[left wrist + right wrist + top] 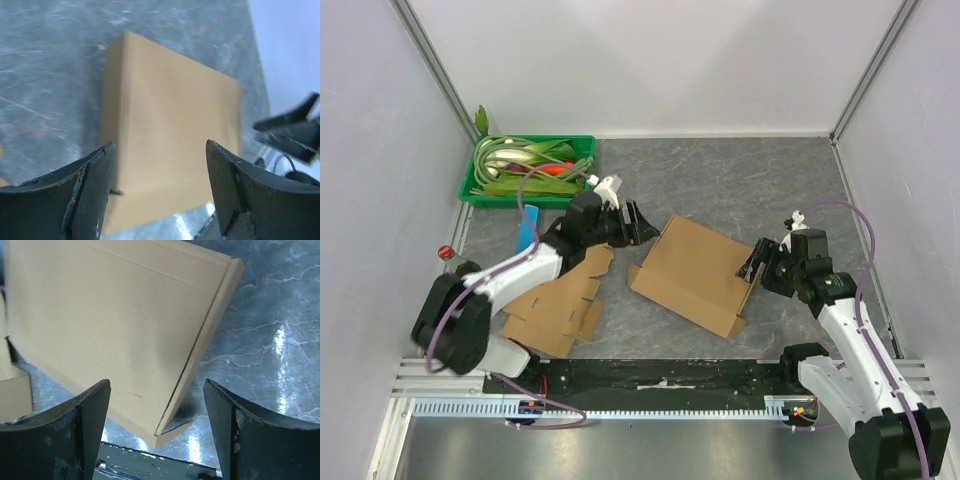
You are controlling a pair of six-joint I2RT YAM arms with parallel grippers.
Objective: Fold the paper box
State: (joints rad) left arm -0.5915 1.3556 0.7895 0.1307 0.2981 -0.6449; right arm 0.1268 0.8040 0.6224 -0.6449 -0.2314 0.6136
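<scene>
Your left jaws stand spread wide with nothing between them. They hover just beside the far-left corner of the paper box (695, 270), and in the left wrist view the box top (170, 135) fills the gap ahead of the fingertips. Your right jaws are spread just as wide and also carry nothing. They sit over the box's right edge, and the right wrist view looks down on its side wall and near corner (165, 427). From these views you cannot tell whether either pair touches the cardboard.

The box lies in the middle of the worktop (770, 180), skewed, and it looks mostly closed. A small flap (737, 325) juts out at the near-right corner.

With both pairs open, nothing pins the box. It looks light, so a push from one side alone would likely send it skidding or turning on the smooth surface instead of seating the flap. Brace the opposite side first. If you close on the thin side wall, you may crease it or spring the lid.

The two arms face each other across the box, so moving both inward together risks a finger clash. A flat cardboard sheet (560, 300) lies beneath your left arm, and a low sweep there could drag it.
</scene>
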